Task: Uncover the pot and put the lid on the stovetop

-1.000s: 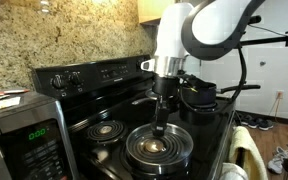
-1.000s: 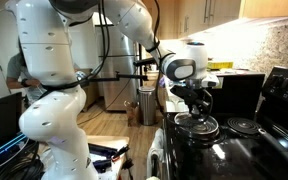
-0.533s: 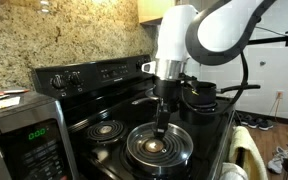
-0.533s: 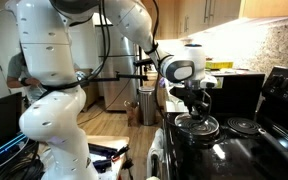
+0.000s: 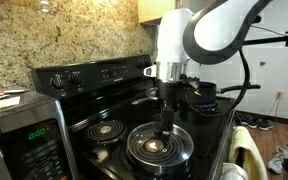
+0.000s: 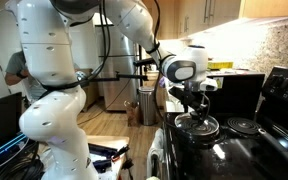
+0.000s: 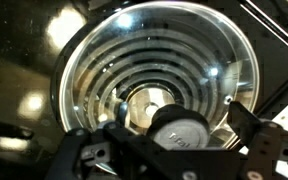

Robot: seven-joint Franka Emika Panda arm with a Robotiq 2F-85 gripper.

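**Wrist view.** The tool (image 7: 174,133) hangs straight over the lid (image 7: 154,55). Its fingers (image 7: 256,148) are spread to either side of the central knob (image 7: 180,128), with a gap on each side, and nothing is pinched. The lid is clear glass with a thin rim. Ring-shaped lines show through it; whether they are a coil or a vessel floor cannot be told.

**Exterior views.** In both exterior views the lid lies level on a low round base (image 5: 159,162) with a bright rim. It sits at a front burner of the table (image 5: 134,112), a black range top with coil burners, close to the front edge. A deep dark vessel, taken here for the pot (image 5: 199,99), stands just behind the arm; whether its mouth is bare is unclear. Farther out are the knob panel (image 5: 89,76) and the microwave (image 5: 24,135).

**Hazards (judged).**
- **Off-centre closing:** the small knob could be pushed sideways, so the lid tilts or skates.
- **Rising with one finger under the knob:** the lid would be dragged along.
- **Front edge:** a sliding glass lid this near the edge could leave the table and break.
- **Backward sweep:** the arm would strike the pot.
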